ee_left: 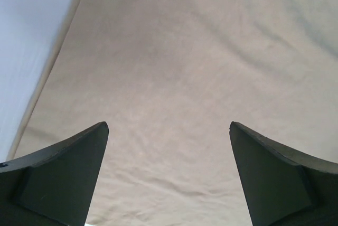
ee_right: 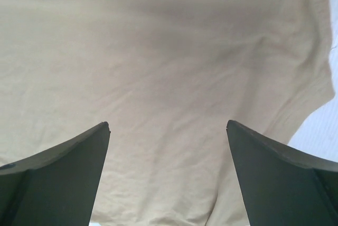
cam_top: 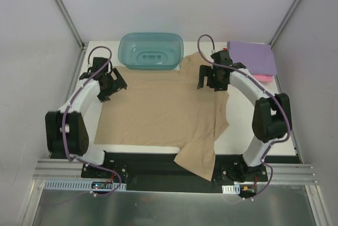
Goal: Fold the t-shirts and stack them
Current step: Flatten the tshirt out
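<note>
Even soft light — fingertips perhaps blurred

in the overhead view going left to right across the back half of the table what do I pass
Left hand → teal tub → right hand → folded lilac t-shirt. The tan t-shirt spreads across most of that stretch, so it has no single place.

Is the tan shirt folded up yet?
No, spread out: the tan shirt lies flat across the table, one corner hanging over the near edge.
</note>
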